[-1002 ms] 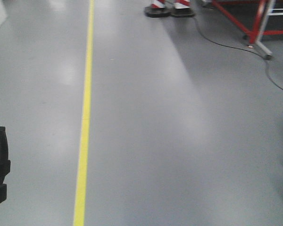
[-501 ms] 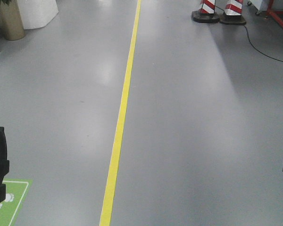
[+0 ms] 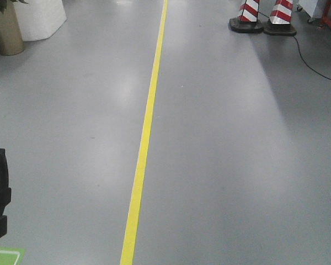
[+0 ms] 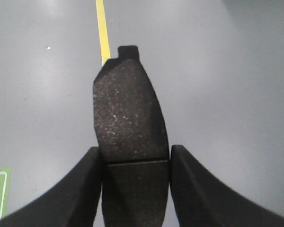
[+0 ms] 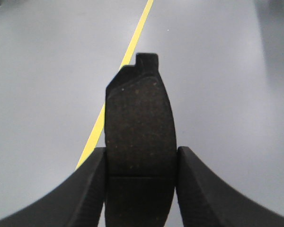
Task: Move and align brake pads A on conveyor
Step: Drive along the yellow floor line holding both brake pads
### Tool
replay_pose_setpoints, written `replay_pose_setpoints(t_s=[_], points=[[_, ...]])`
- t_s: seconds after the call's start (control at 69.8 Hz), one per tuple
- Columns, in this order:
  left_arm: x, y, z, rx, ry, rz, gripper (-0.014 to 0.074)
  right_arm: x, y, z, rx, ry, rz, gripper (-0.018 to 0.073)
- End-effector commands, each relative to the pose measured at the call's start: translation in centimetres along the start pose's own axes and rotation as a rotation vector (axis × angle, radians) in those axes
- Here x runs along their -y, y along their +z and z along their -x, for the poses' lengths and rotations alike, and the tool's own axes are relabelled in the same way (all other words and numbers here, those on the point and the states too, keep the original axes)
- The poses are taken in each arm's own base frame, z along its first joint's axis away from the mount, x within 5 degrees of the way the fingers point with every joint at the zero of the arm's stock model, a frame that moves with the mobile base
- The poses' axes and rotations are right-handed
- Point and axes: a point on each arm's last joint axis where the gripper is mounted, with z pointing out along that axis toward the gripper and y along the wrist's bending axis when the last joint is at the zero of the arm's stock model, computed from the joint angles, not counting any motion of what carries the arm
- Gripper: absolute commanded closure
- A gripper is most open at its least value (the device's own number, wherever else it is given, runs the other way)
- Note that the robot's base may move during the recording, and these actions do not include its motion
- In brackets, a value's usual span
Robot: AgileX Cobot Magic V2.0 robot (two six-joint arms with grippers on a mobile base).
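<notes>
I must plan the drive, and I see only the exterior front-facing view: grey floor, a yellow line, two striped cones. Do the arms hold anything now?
Observer: Yes. In the left wrist view the left gripper is shut on the left pad; the jaws grip it near its groove.
Operator: And the right arm?
Observer: The right gripper is shut on the right pad, with its end tab pointing away from the camera.
Operator: Is the conveyor under them?
Observer: No. Under both pads the wrist views show only the grey floor, the yellow line and a green floor marking; no belt appears in any view.
</notes>
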Motion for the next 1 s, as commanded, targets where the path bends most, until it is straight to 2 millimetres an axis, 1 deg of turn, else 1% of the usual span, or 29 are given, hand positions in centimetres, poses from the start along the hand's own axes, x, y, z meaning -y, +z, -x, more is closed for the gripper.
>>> replay_pose_setpoints(t_s=[0.0,0.988], points=[[0.38,-0.6,1.34,0.099,0.0,-0.037,0.0604,-0.05,-0.54,1.68,0.12,-0.012,0.005,0.0561],[0.38,-0.6,1.34,0.099,0.0,-0.037,0.0604,-0.05,-0.54,1.68,0.12,-0.012,0.005,0.0561]])
